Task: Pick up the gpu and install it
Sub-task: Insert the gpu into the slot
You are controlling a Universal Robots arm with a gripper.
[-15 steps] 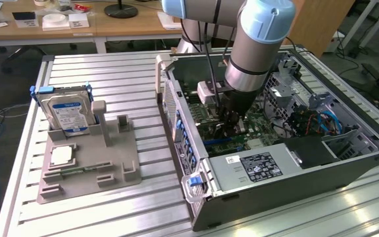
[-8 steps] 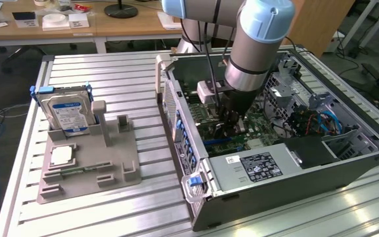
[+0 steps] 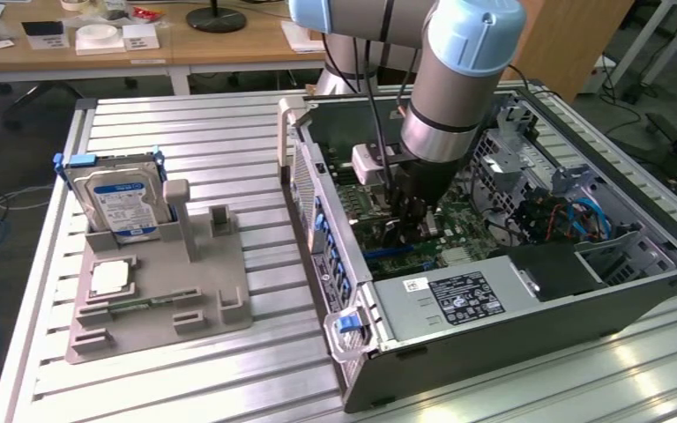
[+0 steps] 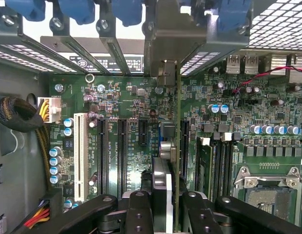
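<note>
Inside the open computer case [image 3: 527,291], the gripper [image 4: 166,204] is seen pinching the gpu [image 4: 163,161] edge-on, the card held upright above the motherboard [image 4: 122,102], apparently so its lower edge can meet a slot. The card's metal bracket [image 4: 173,44] is pointed toward the case's rear slot openings. Beyond the case, on the table [image 3: 197,132], a grey fixture [image 3: 162,300] is noted, with the hard drive [image 3: 121,198] stood upright in it.
</note>
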